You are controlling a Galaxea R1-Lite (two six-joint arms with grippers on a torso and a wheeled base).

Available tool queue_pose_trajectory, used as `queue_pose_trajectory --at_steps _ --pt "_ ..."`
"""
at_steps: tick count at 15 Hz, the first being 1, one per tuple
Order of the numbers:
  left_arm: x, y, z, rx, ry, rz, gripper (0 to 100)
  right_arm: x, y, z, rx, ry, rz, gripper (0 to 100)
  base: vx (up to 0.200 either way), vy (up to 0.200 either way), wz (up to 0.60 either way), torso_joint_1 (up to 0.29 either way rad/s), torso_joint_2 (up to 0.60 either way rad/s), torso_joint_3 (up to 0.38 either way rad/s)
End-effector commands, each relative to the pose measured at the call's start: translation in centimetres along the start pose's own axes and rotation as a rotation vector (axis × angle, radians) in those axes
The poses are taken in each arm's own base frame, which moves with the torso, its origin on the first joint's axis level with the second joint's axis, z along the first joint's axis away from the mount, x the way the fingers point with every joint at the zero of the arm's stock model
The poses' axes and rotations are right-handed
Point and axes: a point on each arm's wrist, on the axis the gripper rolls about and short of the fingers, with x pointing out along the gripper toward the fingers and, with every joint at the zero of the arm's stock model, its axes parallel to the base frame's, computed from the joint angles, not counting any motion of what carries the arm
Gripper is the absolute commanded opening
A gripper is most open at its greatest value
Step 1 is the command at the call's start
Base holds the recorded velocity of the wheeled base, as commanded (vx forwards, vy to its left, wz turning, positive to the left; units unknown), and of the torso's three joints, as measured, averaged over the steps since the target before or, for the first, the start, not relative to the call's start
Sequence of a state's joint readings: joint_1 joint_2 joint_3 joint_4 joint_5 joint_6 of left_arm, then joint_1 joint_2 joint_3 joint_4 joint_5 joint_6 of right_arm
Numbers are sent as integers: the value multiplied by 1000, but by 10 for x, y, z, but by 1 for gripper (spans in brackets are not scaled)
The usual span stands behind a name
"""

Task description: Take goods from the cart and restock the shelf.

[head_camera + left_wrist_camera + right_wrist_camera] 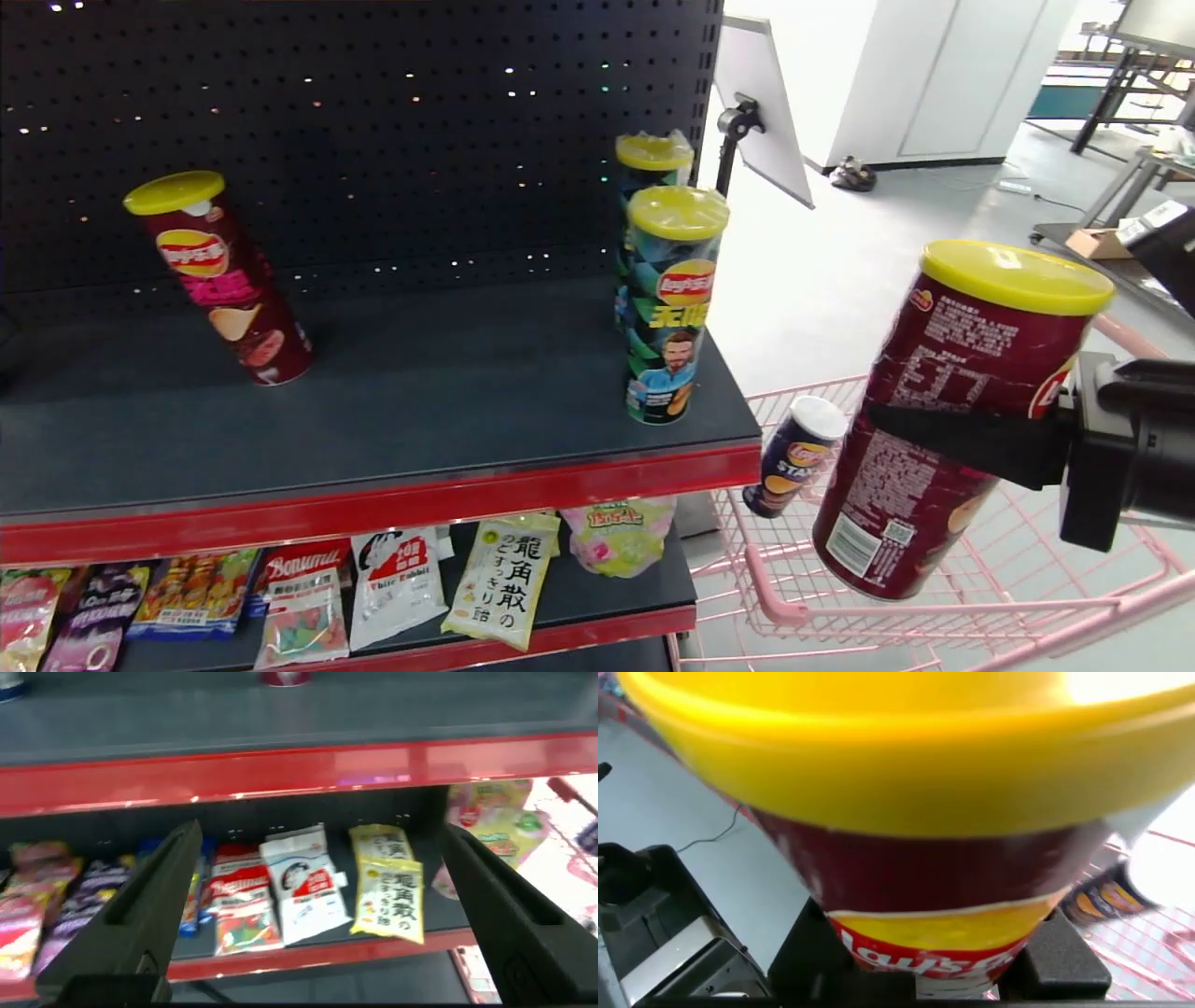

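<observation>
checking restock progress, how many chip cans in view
5: dark red can at shelf left; front green can and rear green can at shelf right; blue can in cart; held red can in right tool. Cart may hide more.

Clutching a tilted maroon chip can (980, 345) in the right hand (954, 439) at frame right, above the pink cart (777, 602) beside the shelf (392, 411).

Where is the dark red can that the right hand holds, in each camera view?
Head view: the dark red can is at the right, tilted, gripped by the right hand above the pink cart.
Right wrist view: it is close up, across the middle.
Left wrist view: faces the snack bags under the shelf, away from the cart.
Shared landmark: the dark blue can in the cart, also in the right wrist view.
</observation>
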State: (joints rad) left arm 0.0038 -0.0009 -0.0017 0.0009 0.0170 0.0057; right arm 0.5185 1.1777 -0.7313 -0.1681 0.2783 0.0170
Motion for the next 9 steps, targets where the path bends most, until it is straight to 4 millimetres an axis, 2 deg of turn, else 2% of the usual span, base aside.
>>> queue_pose_trajectory --at_steps 1,4,8,9 --pt "0 0 0 2 2 1 100 -8 2 -6 -5 -2 -1 0 0 0 0 0 0 0" --pt "0 0 0 2 2 1 100 -17 5 -15 -16 -1 4 0 0 0 0 0 0 0" --pt "0 0 0 2 2 1 100 -20 11 -27 -61 24 39 0 -200 0 0 2 5 0" --pt "0 0 0 2 2 1 100 -20 11 -27 -63 24 39 0 0 0 0 0 0 0"
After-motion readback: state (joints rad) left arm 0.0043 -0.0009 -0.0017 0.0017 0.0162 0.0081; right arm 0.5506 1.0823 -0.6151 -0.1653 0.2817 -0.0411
